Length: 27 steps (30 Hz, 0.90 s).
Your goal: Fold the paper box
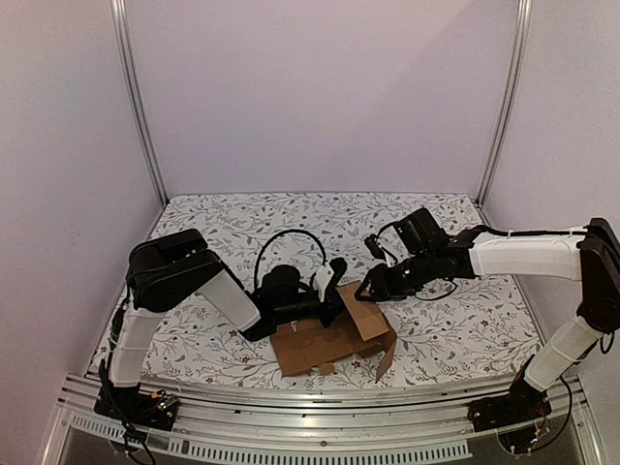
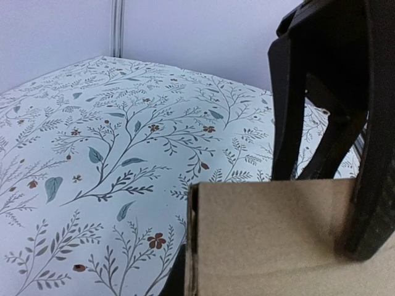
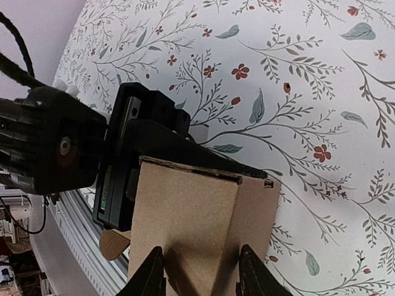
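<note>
The paper box (image 1: 329,339) is brown cardboard, partly folded, with one wall raised and flaps lying flat near the front edge. My left gripper (image 1: 327,291) is shut on the raised wall's top edge. In the left wrist view the wall (image 2: 278,240) fills the lower right, and one finger shows as a dark sliver (image 2: 174,274). My right gripper (image 1: 371,288) is open. In the right wrist view its fingertips (image 3: 154,271) straddle the creased panel (image 3: 191,222). The left gripper's finger (image 3: 185,145) lies along that panel's far edge.
The table is covered by a floral cloth (image 1: 291,223), with white walls and metal posts (image 1: 140,107) around it. A metal rail (image 1: 320,402) runs along the front. A black cable (image 1: 281,242) loops above the left wrist.
</note>
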{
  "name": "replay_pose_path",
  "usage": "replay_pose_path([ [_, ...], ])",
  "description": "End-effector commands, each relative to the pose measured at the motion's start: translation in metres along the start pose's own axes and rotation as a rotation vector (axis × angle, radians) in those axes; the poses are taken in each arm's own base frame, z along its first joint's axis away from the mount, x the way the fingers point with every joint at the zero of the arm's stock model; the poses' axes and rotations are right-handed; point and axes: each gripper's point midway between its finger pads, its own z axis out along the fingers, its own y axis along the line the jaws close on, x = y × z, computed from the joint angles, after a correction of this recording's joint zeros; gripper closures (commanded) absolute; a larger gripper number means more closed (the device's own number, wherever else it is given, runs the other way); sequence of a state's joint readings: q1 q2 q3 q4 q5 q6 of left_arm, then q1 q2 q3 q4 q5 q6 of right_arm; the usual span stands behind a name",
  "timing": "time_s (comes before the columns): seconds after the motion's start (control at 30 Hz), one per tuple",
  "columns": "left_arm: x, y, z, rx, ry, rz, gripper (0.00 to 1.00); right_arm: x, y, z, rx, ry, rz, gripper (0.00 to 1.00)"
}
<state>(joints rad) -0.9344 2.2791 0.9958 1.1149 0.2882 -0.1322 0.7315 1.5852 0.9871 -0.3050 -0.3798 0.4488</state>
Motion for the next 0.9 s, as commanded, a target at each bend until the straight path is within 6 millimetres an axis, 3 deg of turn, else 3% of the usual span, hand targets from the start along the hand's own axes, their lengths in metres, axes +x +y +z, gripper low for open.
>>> replay_pose_path([
  [0.0, 0.003, -0.005, 0.002, 0.006, 0.002, 0.006, 1.00, 0.007, -0.004, -0.002, 0.003, 0.010, 0.020, 0.62],
  [0.23, -0.004, -0.005, 0.000, -0.012, -0.001, 0.033, 1.00, 0.005, -0.004, -0.002, 0.009, 0.004, 0.025, 0.62],
  [0.33, -0.005, -0.004, -0.002, -0.023, 0.001, 0.033, 0.87, 0.006, -0.006, -0.001, 0.015, 0.006, 0.032, 0.62],
  [0.53, 0.000, -0.003, -0.008, -0.044, 0.016, 0.049, 0.76, 0.006, -0.007, 0.000, 0.018, 0.006, 0.037, 0.62],
  [0.7, 0.005, -0.004, -0.006, -0.047, 0.021, 0.053, 0.75, 0.006, -0.007, 0.000, 0.017, 0.006, 0.041, 0.61],
  [0.87, -0.002, -0.007, -0.002, -0.035, 0.001, 0.062, 0.82, 0.005, -0.005, -0.001, 0.011, 0.005, 0.044, 0.62],
])
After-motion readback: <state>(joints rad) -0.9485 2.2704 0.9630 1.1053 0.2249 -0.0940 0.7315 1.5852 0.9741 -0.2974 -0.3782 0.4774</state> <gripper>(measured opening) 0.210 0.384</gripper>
